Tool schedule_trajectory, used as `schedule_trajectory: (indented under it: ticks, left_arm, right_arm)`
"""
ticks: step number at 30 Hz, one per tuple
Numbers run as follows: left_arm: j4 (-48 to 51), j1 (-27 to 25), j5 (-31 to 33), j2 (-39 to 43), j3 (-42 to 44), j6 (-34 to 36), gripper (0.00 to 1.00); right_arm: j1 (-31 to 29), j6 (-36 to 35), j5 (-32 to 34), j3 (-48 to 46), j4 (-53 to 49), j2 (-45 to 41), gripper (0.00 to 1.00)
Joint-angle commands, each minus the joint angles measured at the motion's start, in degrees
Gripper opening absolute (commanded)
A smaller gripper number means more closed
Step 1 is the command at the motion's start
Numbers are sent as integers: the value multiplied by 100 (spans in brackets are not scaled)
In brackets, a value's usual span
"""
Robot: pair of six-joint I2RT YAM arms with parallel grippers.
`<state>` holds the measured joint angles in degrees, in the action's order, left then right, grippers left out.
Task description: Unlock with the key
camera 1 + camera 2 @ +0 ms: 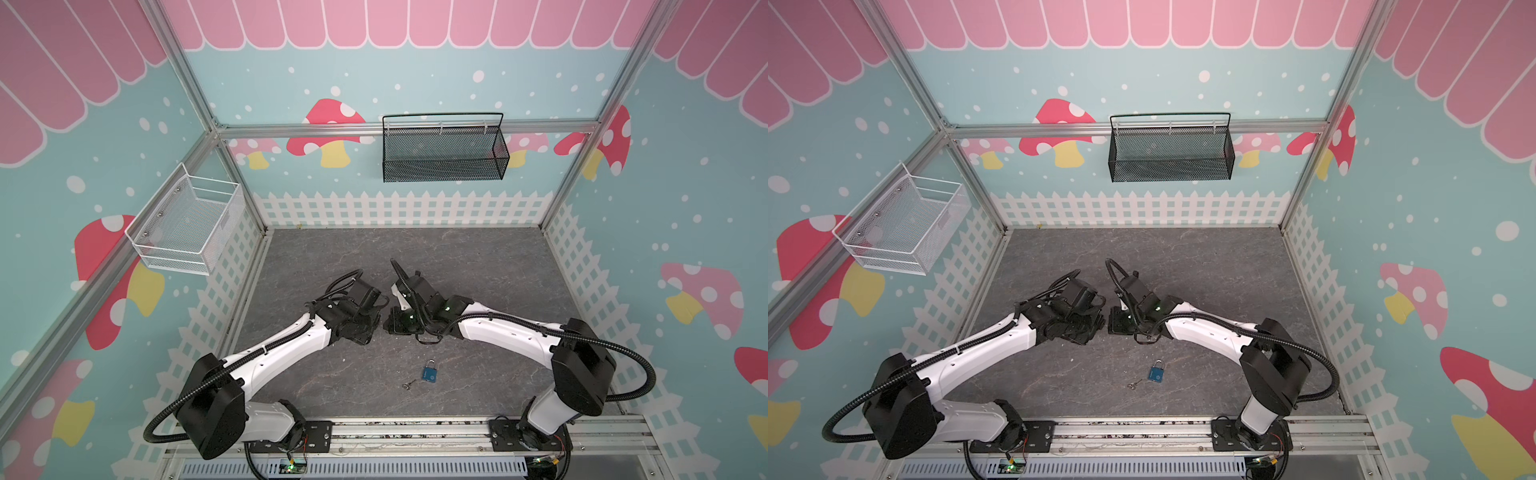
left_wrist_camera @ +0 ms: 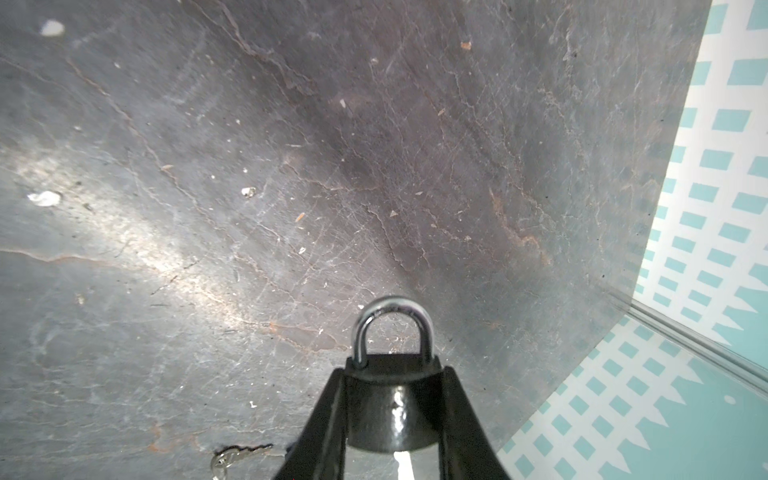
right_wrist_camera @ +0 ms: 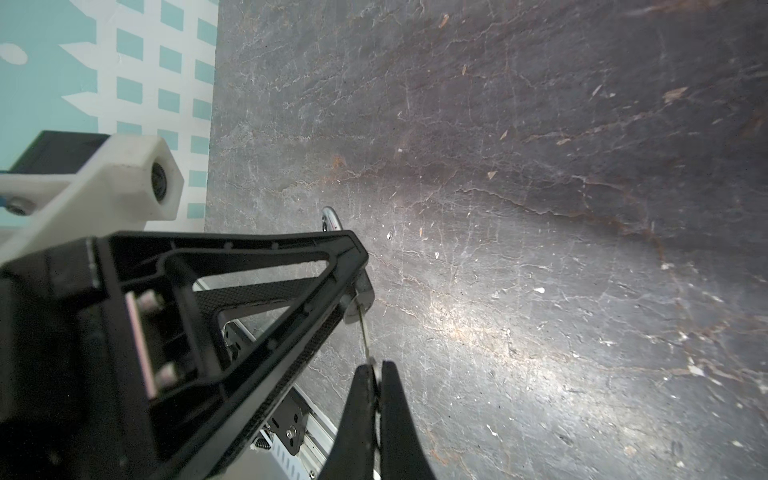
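Key (image 3: 365,332), pinched by right hand (image 3: 376,366), meets padlock (image 2: 390,411) in left hand (image 2: 395,372).

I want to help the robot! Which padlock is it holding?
The black padlock, gripped by the left gripper; the blue padlock lies free on the table.

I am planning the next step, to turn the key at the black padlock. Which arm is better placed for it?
Right. The right fingers are shut on the key, whose blade reaches the black padlock. The left fingers clamp that padlock, so they should probably only steady it.
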<state>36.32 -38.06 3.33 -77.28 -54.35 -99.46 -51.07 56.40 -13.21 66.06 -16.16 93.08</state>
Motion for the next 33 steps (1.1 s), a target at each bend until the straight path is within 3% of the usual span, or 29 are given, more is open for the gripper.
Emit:
schedule_trajectory:
  ticks: [1, 11, 19, 33]
  left_arm:
    - [-254, 27, -31, 131, 30, -486, 0]
    - [-353, 162, 284, 255, -67, -960, 0]
    - [-192, 167, 607, 421, -140, -1071, 0]
    - [-208, 148, 584, 502, -127, -1203, 0]
  right_arm:
    - [-56, 70, 283, -111, 347, -185, 0]
    - [-273, -206, 1243, -46, -1, -280, 0]
    - [-305, -271, 1122, -26, 121, -243, 0]
    - [-325, -282, 1031, 90, 547, -280, 0]
